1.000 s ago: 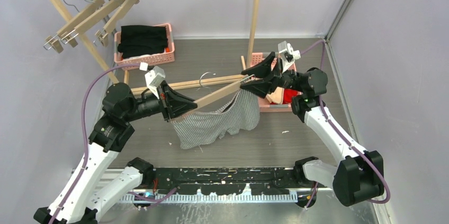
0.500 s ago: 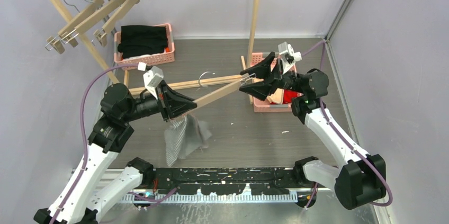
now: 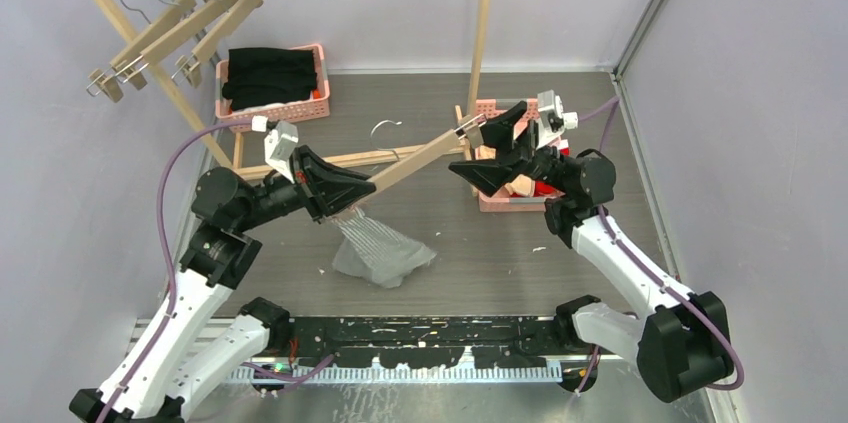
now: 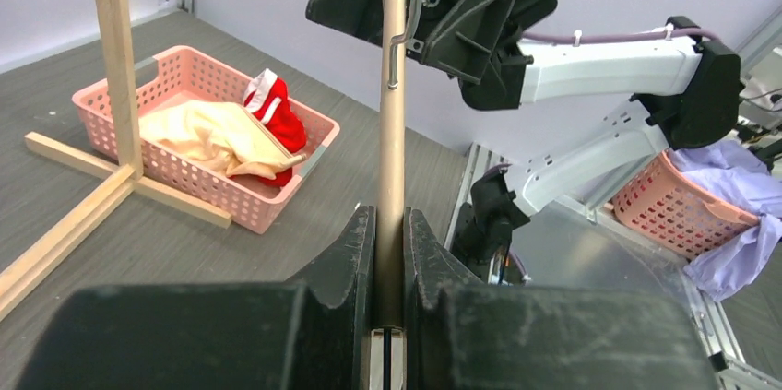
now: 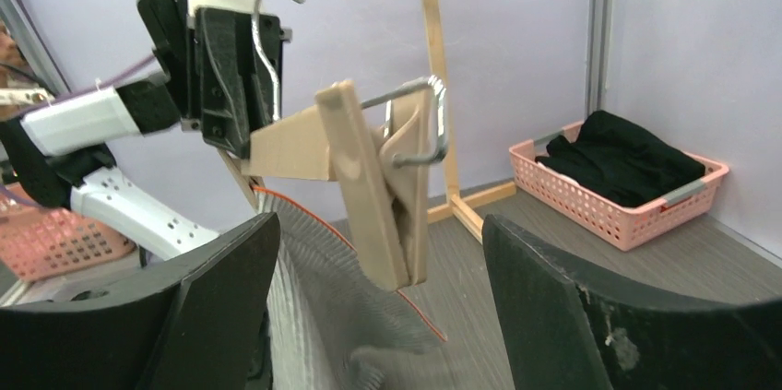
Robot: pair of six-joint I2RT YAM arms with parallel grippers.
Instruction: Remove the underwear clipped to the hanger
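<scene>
One corner of striped underwear (image 3: 380, 248) held below left gripper (image 3: 365, 195), clamped on hanger (image 3: 420, 158); right gripper (image 3: 487, 143) wide open, empty; next: squeeze it loose.

Left claw (image 3: 358, 193) clamped tight on the hanger (image 3: 415, 161), arm stretched over mid-worktop; right claw (image 3: 490, 146) gapes wide, arm raised near the right edge.

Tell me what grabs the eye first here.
A wooden hanger slants across the middle of the scene, its lower end clamped in the left end effector. The grey striped underwear trails from that end down onto the table. The right end effector sits open around the hanger's upper clip, beside a pink basket.
</scene>
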